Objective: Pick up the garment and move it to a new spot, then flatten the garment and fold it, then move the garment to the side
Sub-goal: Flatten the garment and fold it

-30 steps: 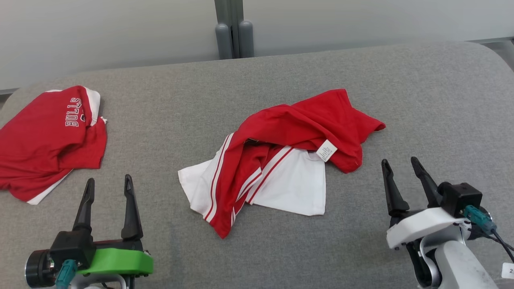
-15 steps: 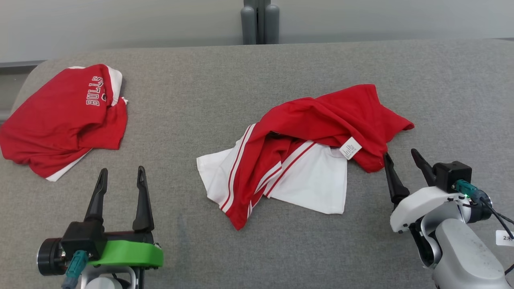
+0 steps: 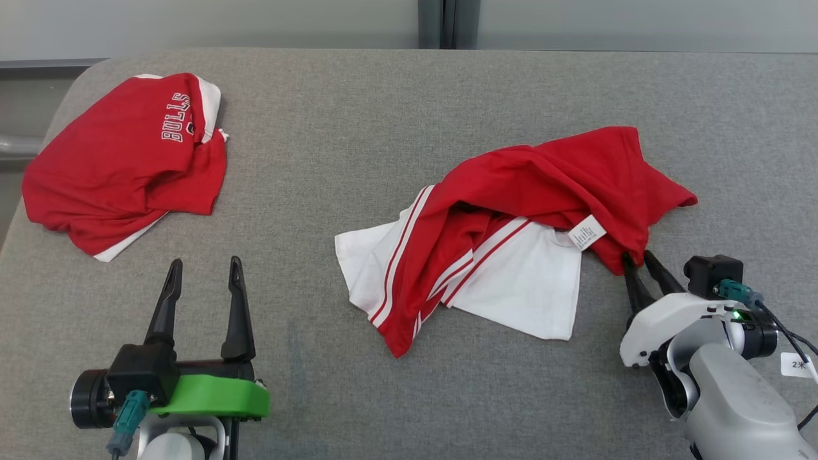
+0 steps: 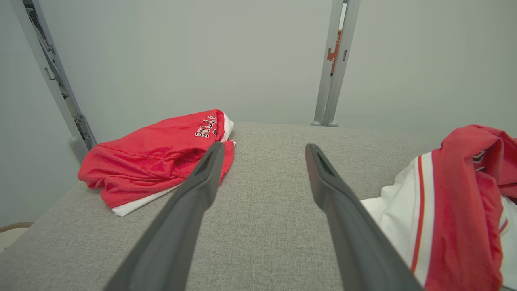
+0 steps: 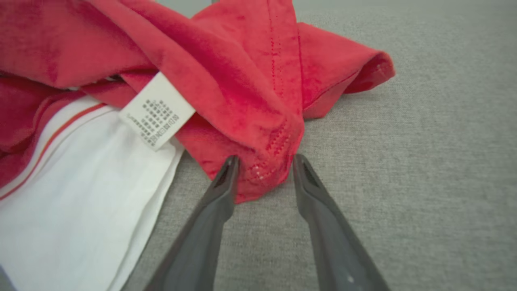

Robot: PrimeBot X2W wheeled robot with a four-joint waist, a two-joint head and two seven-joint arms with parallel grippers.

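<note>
1. Beneath both grippers: a flat grey woven-fabric surface [image 3: 358,128], with two garments lying on it.
2. Ahead of the left gripper [image 3: 206,262] and off to its outer side, well apart: a bunched red jersey with white trim and white lettering [image 3: 121,166].
3. Left jaws spread wide, holding nothing, with bare grey cloth between the fingers.
4. To the inner side of the left gripper, near but not touching: the white edge of the crumpled red-and-white striped jersey garment [image 3: 511,211].
5. At that garment's nearest red corner: the right gripper [image 3: 638,257], jaws set narrow but not closed flat.
6. Between the right fingertips [image 5: 228,173]: the stitched red hem, touching both, not visibly squeezed.
7. Just to the inner side of those fingertips: a white rectangular care label [image 5: 157,111], then white fabric.
</note>
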